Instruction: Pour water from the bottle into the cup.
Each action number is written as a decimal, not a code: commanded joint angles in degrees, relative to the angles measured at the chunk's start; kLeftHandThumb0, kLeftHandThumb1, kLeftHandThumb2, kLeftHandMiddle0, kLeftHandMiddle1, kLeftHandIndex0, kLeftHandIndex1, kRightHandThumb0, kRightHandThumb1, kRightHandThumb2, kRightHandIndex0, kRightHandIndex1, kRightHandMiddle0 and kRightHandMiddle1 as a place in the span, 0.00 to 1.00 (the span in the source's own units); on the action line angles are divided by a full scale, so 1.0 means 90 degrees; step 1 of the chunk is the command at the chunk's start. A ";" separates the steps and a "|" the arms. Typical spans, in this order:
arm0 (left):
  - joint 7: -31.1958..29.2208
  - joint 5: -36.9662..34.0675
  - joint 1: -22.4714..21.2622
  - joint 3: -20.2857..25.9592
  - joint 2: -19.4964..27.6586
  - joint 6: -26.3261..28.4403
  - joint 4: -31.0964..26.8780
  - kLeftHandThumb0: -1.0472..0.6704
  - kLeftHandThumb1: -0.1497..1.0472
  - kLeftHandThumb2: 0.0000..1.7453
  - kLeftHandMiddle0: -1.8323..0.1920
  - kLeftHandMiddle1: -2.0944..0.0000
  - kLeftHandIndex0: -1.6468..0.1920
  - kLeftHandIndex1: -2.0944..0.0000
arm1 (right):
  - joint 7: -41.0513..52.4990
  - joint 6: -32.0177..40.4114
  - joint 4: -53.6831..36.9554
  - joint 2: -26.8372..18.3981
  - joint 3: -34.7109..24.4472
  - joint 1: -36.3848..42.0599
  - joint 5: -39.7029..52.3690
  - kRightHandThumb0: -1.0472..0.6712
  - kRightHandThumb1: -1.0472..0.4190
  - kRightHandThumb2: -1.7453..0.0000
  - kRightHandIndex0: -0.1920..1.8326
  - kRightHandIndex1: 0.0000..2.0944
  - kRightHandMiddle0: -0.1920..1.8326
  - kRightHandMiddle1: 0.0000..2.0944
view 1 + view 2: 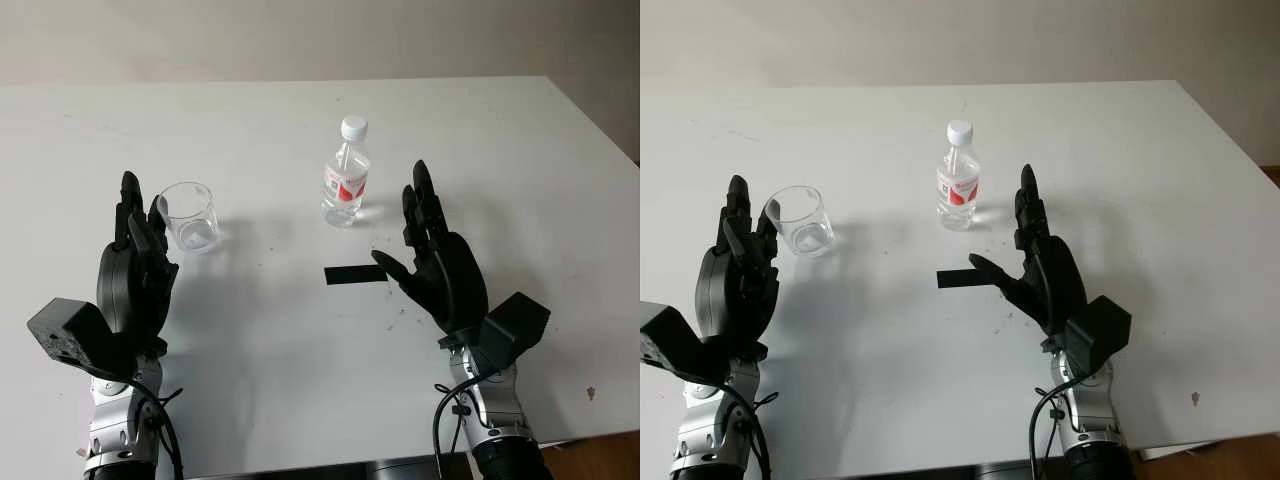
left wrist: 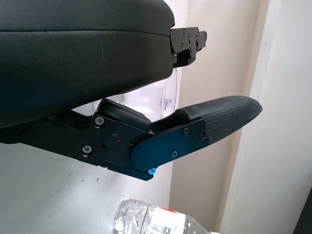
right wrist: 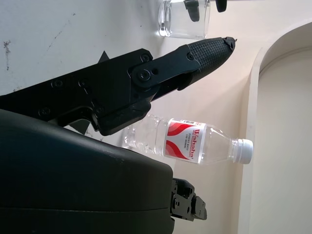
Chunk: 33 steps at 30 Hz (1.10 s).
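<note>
White tabletop (image 1: 300, 380) is seen across the frame, its far edge running along the upper part and its right edge slanting down toward the lower right. Both hands are raised over it, held upright with fingers pointing away and nothing grasped — each is open. The left hand (image 1: 135, 270) is placed at the lower left, just beside the clear cup (image 1: 189, 216), which stands upright a little above and to its right. The right hand (image 1: 435, 255) is held right of centre, thumb extended toward a black strip (image 1: 352, 274) on the table. The bottle (image 1: 346, 173) — capped in white, red-labelled — stands upright above centre, near the right hand's fingertips. Bare table is left between cup and bottle.
</note>
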 commanded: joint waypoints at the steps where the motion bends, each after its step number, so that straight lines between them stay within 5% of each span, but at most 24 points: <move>1: 0.0014 -0.0005 -0.0059 0.0008 0.0006 0.0002 -0.0044 0.11 1.00 0.45 1.00 0.84 0.96 1.00 | 0.0030 -0.0083 0.0102 0.0007 -0.0008 0.0020 0.0049 0.13 0.03 0.97 0.00 0.00 0.00 0.00; 12: -0.0045 -0.0025 -0.0059 0.0017 0.0024 -0.0040 0.0016 0.11 1.00 0.45 1.00 0.85 0.96 1.00 | -0.0034 0.0058 0.0237 -0.0059 0.0001 -0.0159 -0.0081 0.11 0.04 0.97 0.00 0.00 0.00 0.00; 33: -0.0049 -0.0029 -0.0047 0.0041 0.0066 -0.0015 -0.0030 0.12 1.00 0.46 1.00 0.84 0.96 1.00 | -0.1061 0.0153 0.3786 -0.0384 0.0092 -0.4187 -0.1055 0.08 0.08 0.97 0.00 0.00 0.00 0.00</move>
